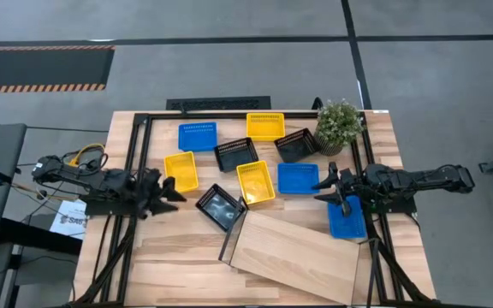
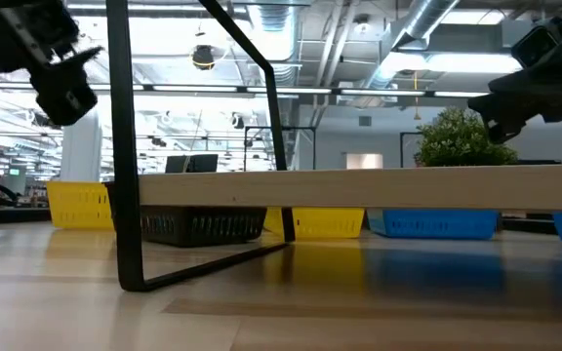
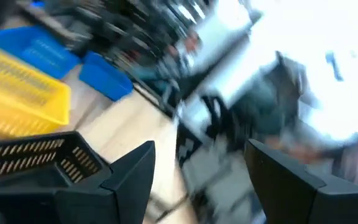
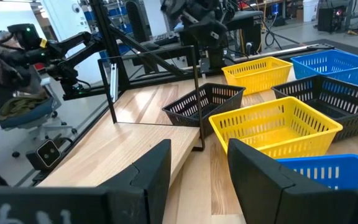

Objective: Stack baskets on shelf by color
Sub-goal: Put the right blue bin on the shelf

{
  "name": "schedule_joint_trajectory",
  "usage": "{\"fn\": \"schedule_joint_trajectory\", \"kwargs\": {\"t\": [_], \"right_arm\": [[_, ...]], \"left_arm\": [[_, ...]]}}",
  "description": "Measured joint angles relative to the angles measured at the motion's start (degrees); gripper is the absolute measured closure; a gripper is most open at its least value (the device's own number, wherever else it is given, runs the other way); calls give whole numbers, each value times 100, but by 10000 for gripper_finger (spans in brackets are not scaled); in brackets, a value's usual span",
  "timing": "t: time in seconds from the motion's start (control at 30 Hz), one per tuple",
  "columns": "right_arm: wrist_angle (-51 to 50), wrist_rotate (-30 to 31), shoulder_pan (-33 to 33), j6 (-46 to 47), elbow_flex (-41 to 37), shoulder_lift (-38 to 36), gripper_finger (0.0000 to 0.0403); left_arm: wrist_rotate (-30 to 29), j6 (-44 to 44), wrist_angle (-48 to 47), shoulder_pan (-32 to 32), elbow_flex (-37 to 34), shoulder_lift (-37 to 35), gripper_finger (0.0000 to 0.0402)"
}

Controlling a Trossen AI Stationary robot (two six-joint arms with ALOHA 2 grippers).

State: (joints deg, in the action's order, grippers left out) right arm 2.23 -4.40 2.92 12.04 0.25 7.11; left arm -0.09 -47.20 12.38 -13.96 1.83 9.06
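Claws first: left gripper [image 1: 168,192] hangs above the table's left side with fingers spread and nothing between them, its tips just beside a yellow basket [image 1: 181,171] and near a black basket [image 1: 221,207] that sits tilted at the corner of the shelf [image 1: 294,257]. Right gripper [image 1: 330,186] hangs over the right side, fingers likewise spread and empty, just beside one blue basket [image 1: 298,178] and directly over the edge of another blue basket [image 1: 347,221].

Shelf lies flat and skewed on the near part of the table, below and between both claws; no basket rests on it.

Between the claws: a second yellow basket [image 1: 256,182]. Farther out toward the back: black baskets [image 1: 235,154] [image 1: 295,145], a blue basket [image 1: 197,135], a yellow basket [image 1: 264,126], and a potted plant [image 1: 339,122] beyond the right claw.
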Motion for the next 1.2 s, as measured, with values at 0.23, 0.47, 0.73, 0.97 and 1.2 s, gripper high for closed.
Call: {"fn": "schedule_joint_trajectory", "kwargs": {"t": [0.23,0.47,0.73,0.97,1.2], "right_arm": [[85,-4,11,36,0,0,219],[87,170,-41,2079,2,0,219],[139,179,-114,3961,0,0,219],[141,186,-120,4811,2,-2,219],[457,322,-120,5228,0,0,219]], "left_arm": [[-955,-1996,-250,4,0,0,164],[-1225,-1899,-693,9,0,0,164],[-1462,-2234,-793,11,0,4,164],[-1981,-1966,-890,11,0,5,164],[-2278,-2094,-712,13,0,7,164]]}}
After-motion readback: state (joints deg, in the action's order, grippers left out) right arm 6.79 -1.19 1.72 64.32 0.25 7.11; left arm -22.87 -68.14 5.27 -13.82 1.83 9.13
